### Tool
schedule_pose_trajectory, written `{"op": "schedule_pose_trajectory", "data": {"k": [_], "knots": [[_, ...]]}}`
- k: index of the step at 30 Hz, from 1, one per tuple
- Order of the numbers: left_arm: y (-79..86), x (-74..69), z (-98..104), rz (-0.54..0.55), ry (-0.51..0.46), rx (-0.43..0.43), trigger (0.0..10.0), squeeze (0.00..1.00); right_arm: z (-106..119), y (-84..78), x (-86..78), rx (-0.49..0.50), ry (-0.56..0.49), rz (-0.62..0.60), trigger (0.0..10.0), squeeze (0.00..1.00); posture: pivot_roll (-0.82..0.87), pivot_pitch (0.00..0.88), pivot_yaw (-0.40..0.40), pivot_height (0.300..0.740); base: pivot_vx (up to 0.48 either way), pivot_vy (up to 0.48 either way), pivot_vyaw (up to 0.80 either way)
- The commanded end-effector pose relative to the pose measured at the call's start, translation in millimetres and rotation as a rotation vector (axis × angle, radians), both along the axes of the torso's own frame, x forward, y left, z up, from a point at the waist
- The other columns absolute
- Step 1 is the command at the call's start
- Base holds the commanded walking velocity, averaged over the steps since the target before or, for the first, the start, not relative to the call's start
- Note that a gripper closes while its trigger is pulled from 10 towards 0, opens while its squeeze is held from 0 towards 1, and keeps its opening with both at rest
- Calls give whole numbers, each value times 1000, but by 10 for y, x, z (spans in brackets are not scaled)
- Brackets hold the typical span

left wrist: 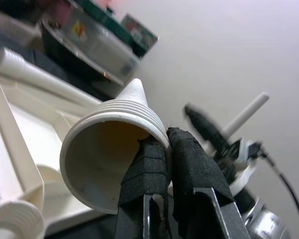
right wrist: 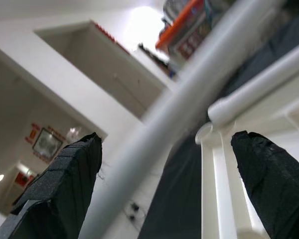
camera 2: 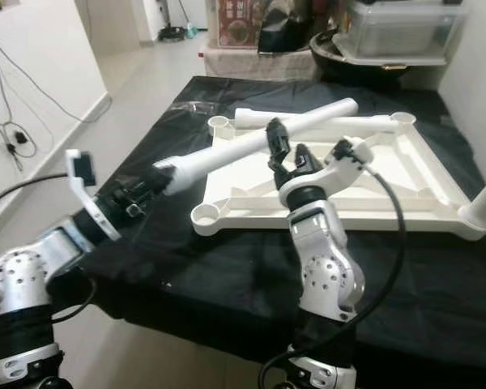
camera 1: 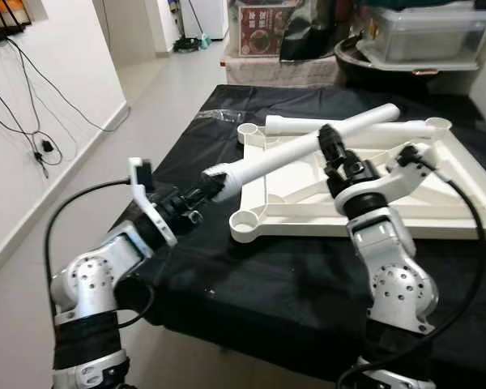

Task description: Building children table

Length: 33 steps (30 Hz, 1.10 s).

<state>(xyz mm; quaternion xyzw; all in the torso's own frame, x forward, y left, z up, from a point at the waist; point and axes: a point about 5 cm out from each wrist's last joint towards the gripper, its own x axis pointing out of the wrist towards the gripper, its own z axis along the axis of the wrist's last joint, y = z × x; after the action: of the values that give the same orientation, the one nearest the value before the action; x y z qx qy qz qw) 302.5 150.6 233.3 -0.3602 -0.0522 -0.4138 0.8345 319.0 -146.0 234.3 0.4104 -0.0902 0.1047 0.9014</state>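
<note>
You are looking down at a table draped in black cloth. On it lies a white plastic children's table top, turned upside down, with round leg sockets at its corners. One loose white leg lies along its far edge.

Your left hand pinches the threaded, open end of a second white table leg. In the left wrist view its two black fingers are pressed together on the rim of that hollow end, one inside and one outside.

This held leg is raised off the table top. Its long axis runs on a diagonal, from your left hand at the near left, up and away toward the far right, passing over the table top.

Your right hand is at the middle of that leg. Its fingers are spread, with the leg passing between them in the right wrist view; they do not look closed on it, though the head views cannot confirm this.

The nearest empty socket is at the near left corner of the table top, just below and beside the threaded end your left hand holds. That is the relation to watch: the threaded end is close to that socket but points away from it toward your left, so the leg would likely need swinging upright before it can seat. Your left hand is the nearer one.
</note>
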Motion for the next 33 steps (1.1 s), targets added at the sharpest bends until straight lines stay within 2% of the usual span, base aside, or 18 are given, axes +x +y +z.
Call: {"op": "schedule_pose_trajectory", "data": {"k": [1, 3, 4, 6, 10, 11, 19, 23, 28, 31, 33], "knots": [[41, -51, 46, 11, -29, -12, 10000, 0, -154, 78, -10, 50, 56, 60, 10000, 0, 178, 28, -11, 740, 0, 0, 0], [-27, -161, 65, -18, -39, -20, 10000, 0, -249, 160, -27, 151, 92, 179, 10000, 0, 188, 21, -24, 740, 0, 0, 0], [-27, -161, 65, -18, -39, -20, 10000, 0, -249, 160, -27, 151, 92, 179, 10000, 0, 188, 21, -24, 740, 0, 0, 0], [-137, -266, 26, -68, -29, -35, 10000, 0, -281, 232, -50, 213, 94, 268, 10000, 0, 188, 21, -24, 740, 0, 0, 0], [-251, -375, -37, -126, -14, -34, 10000, 0, -304, 265, -56, 230, 96, 299, 10000, 0, 188, 18, -27, 740, 0, 0, 0], [-314, -451, -91, -156, 9, -35, 10000, 0, -300, 237, -34, 262, 98, 285, 10000, 0, 189, 21, -33, 740, 0, 0, 0], [-298, -493, -120, -137, 29, -24, 10000, 0, -269, 157, 3, 344, 98, 312, 10000, 0, 188, 30, -36, 740, 0, 0, 0], [-306, -561, -148, -165, 54, -38, 10000, 0, -295, 217, -32, 349, 105, 372, 10000, 0, 185, 33, -36, 740, 0, 0, 0], [-321, -590, -156, -177, 58, -37, 10000, 0, -301, 222, -34, 360, 109, 381, 10000, 0, 189, 34, -38, 740, 0, 0, 0], [-336, -689, -219, -209, 81, -19, 10000, 0, -331, 265, -60, 420, 113, 457, 10000, 0, 193, 38, -43, 740, 0, 0, 0], [-337, -707, -231, -216, 86, -14, 10000, 0, -336, 273, -65, 429, 114, 473, 10000, 0, 193, 38, -43, 740, 0, 0, 0]]}}
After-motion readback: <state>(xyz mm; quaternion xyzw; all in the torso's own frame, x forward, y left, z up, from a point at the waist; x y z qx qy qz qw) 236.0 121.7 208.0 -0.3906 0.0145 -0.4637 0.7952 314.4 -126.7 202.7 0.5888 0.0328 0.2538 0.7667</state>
